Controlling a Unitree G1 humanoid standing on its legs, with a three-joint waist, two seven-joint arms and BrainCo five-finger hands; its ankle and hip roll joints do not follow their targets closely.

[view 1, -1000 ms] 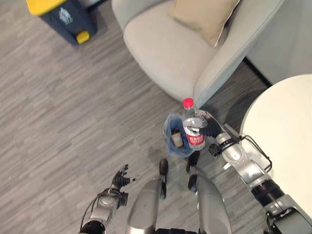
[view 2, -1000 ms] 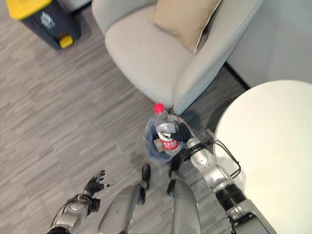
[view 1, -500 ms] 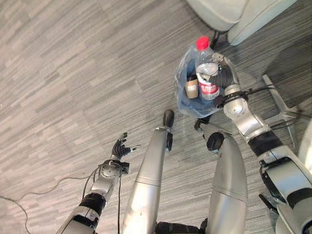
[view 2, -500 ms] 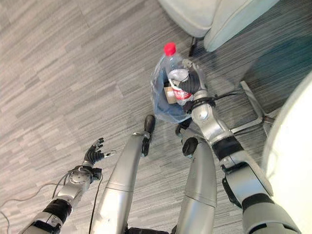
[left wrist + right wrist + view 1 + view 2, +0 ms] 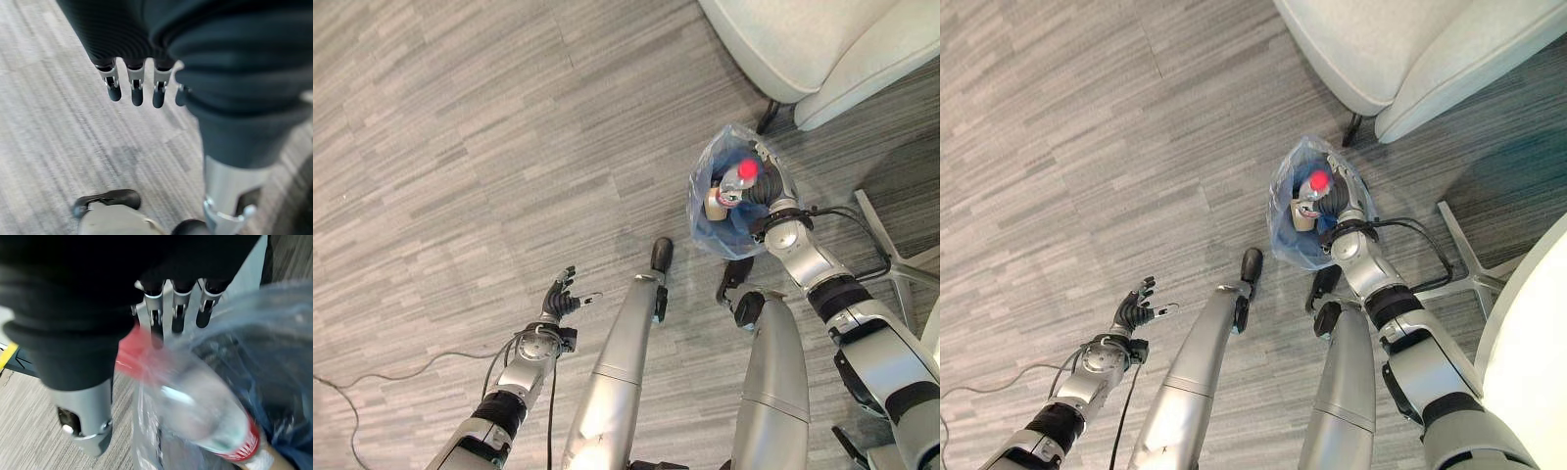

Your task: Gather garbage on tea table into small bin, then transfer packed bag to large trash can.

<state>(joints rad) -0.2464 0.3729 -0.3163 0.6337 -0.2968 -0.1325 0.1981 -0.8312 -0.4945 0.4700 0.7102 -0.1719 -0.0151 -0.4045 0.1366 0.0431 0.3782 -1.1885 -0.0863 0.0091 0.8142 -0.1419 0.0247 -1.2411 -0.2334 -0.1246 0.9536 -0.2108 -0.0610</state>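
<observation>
Going left to right: the left hand hangs out at about 7 o'clock in the head views, low over the grey plank floor, fingers loosely spread and straight, holding nothing. It's well apart from anything that matters here.

Over at about 2 o'clock is the action. The blue plastic bag of trash stands on the floor, and the right hand is tucked up against the bag's open mouth. From the right wrist view the fingers look fairly straight next to the crinkled plastic, and they're neither pinching the film nor hooked in it.

The clear bottle with the red cap stands roughly upright in the bag, cap pointing at the camera, so its long axis runs up and down, touching the hand's finger side. A small tan cup-like thing sits beside it.

Right hand is the near one by a mile. An armchair sits at 1 o'clock, just beyond the bag.
</observation>
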